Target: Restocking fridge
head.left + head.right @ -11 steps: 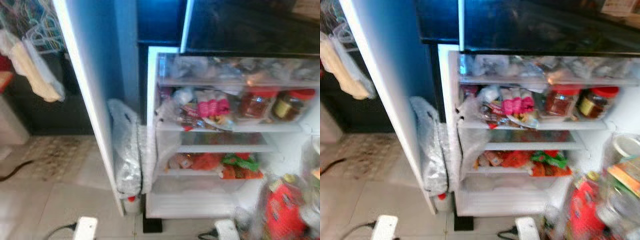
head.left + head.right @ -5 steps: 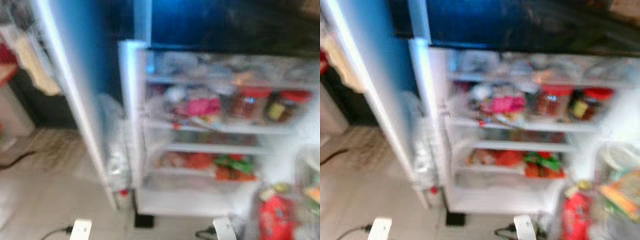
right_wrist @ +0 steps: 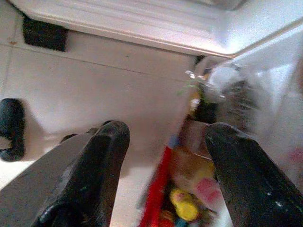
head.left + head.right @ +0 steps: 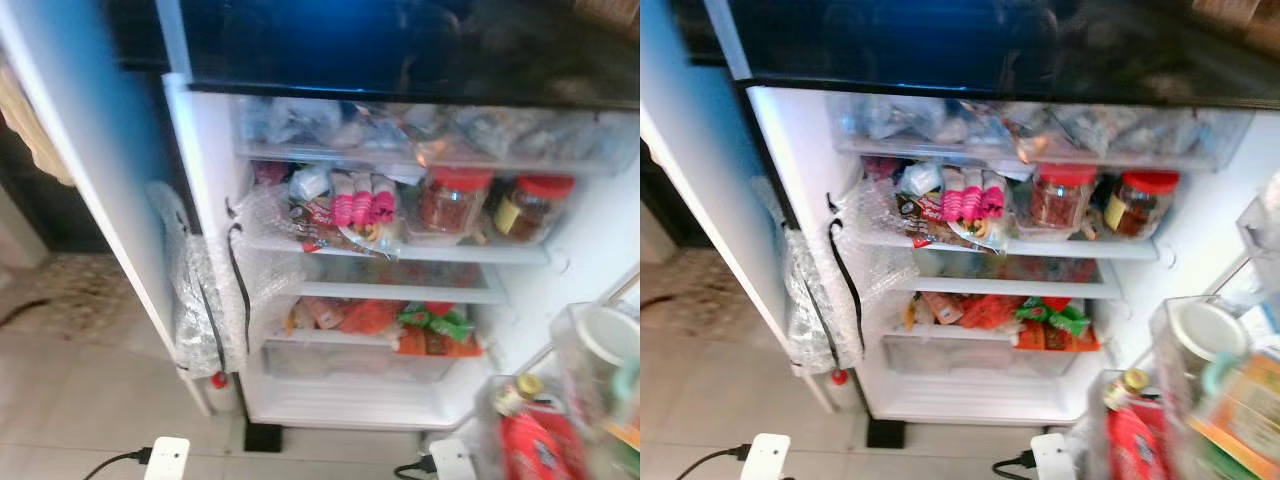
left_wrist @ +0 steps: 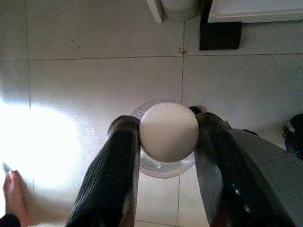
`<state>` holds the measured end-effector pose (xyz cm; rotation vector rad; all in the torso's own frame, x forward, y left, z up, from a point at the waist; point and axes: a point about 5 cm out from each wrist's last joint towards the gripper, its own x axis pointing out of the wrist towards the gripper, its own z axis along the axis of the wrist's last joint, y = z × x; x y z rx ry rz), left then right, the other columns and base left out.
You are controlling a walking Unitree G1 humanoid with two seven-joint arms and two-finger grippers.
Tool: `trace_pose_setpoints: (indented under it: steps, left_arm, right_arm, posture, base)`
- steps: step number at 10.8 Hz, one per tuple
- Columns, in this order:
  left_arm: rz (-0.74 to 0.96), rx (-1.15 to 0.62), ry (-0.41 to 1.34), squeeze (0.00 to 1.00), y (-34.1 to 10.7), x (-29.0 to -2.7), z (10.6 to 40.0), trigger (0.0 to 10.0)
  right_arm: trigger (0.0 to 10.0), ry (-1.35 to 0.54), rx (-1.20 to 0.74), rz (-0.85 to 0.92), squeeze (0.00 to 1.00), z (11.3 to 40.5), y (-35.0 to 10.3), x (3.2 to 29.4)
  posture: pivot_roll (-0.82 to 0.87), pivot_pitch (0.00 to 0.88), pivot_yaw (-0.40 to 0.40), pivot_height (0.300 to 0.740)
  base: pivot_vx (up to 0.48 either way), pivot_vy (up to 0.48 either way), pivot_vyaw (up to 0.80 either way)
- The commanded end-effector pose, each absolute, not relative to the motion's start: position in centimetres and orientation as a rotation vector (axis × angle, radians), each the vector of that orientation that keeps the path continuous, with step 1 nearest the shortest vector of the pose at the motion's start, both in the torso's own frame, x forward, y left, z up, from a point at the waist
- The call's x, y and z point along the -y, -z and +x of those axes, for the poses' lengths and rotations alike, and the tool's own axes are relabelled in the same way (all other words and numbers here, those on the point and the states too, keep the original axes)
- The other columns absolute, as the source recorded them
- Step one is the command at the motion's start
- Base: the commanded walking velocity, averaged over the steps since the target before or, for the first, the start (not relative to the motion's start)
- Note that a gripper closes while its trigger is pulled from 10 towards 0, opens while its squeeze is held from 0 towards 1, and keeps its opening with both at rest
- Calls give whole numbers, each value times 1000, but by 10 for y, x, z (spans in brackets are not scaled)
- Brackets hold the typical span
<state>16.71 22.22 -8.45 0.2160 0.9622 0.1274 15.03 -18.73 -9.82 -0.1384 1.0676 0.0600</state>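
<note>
The fridge (image 4: 215,200) is seen wide open, its dark upper door at 12 o'clock of the head views and the white shelves packed below. Its door (image 4: 85,190) is swung out at 4 o'clock, with a crinkly plastic bag (image 4: 195,300) hung beside the fridge's edge. On the middle shelf (image 4: 400,250), two red-lidded jars (image 4: 450,205) are parked at about 1 o'clock, with pink packets (image 4: 360,200) just beside them toward the center. The lower shelf is stuffed with orange and green snack packs (image 4: 420,330). The door rack (image 4: 1200,400) at 4 to 5 o'clock is loaded with a red bottle (image 4: 1135,445) and a white-lidded tub (image 4: 1205,330). Pale floor tiles (image 4: 90,400) are spread out at 7 o'clock, with two white plugs and black cords at 6.

In the wrist views, the left gripper (image 5: 166,137) is clamped on a clear jar (image 5: 168,137) with a white ribbed lid, held above the floor, not yet in the fridge. A person's bare foot (image 5: 14,196) is caught by the edge there. The right gripper (image 3: 163,135) is held with fingers well apart, nothing between them, near the foot of the fridge and the door rack.
</note>
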Motion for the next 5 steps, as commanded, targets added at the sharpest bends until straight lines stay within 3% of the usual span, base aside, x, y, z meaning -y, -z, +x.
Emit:
trace_pose_setpoints:
  steps: [1,5]
  left_arm:
    - [225,-973,-121,0,86,-223,164,10000]
    - [219,-957,-124,0,85,-223,164,10000]
  right_arm:
    - [10000,-56,-1069,-150,0,150,98,191]
    - [10000,-60,-1070,-149,0,150,98,191]
  posture:
    - [-59,25,-46,740]
    - [-58,27,-46,740]
  base:
    - [0,0,0]
    - [0,0,0]
